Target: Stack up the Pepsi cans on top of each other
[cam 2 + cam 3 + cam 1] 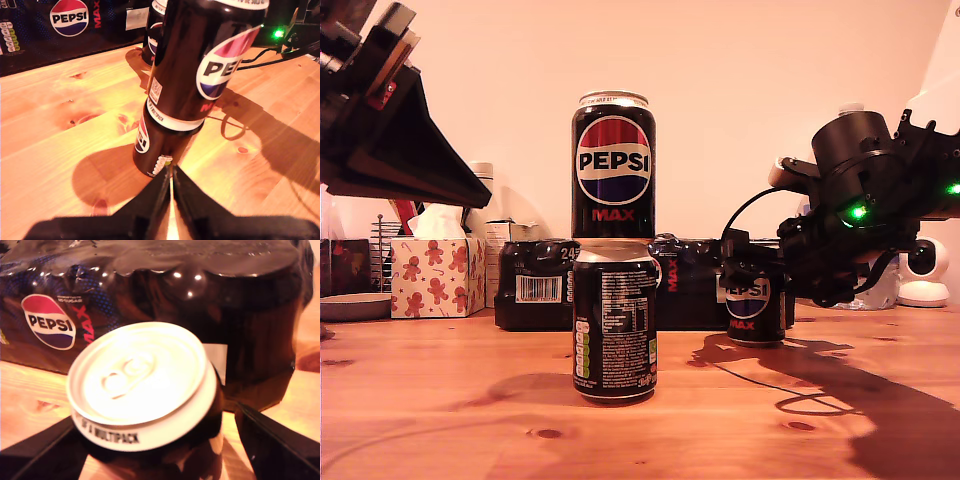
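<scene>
Exterior view: top can (613, 165) reads "PEPSI MAX".

One can (613, 165) atop another (614, 322), third can (754, 308) toward exterior view's right

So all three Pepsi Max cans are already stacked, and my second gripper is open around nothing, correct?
Not quite. Only two cans are stacked. In the second wrist view my second gripper stands open around the third Pepsi Max can, which the exterior view shows on the table.

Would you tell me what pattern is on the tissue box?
Red gingerbread men and candy canes on white tissue box, clearest in the exterior view.
</scene>
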